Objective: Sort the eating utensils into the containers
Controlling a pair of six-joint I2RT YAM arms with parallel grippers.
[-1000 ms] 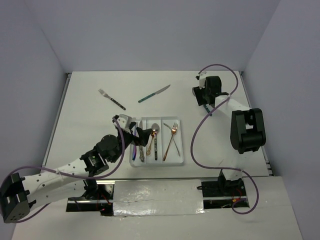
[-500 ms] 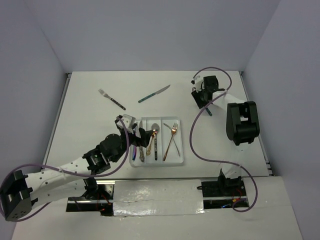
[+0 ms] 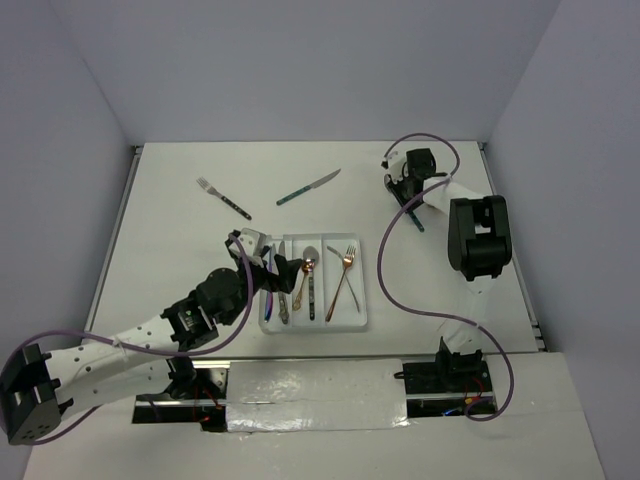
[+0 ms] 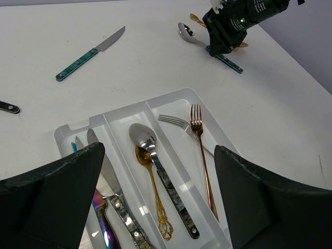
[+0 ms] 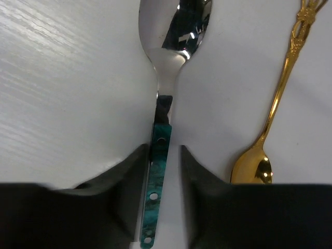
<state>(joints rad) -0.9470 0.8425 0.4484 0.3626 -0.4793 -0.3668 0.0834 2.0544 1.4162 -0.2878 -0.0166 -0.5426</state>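
Spoon (image 5: 160, 150) handle between right fingers (image 5: 120, 199)

The white table (image 3: 180, 260) carries five things. A teal-handled spoon (image 5: 165, 98) lies flat between the fingers of my right gripper (image 5: 162, 155), its bowl pointing away. A gold spoon (image 5: 251, 168) lies just to the right of that gripper, not touching the first spoon. The white tray (image 4: 155, 100) sits right under my left gripper (image 4: 158, 150). Beyond that gripper lie a teal-handled knife (image 3: 308, 187) and, further left, a dark-handled fork (image 3: 222, 198).
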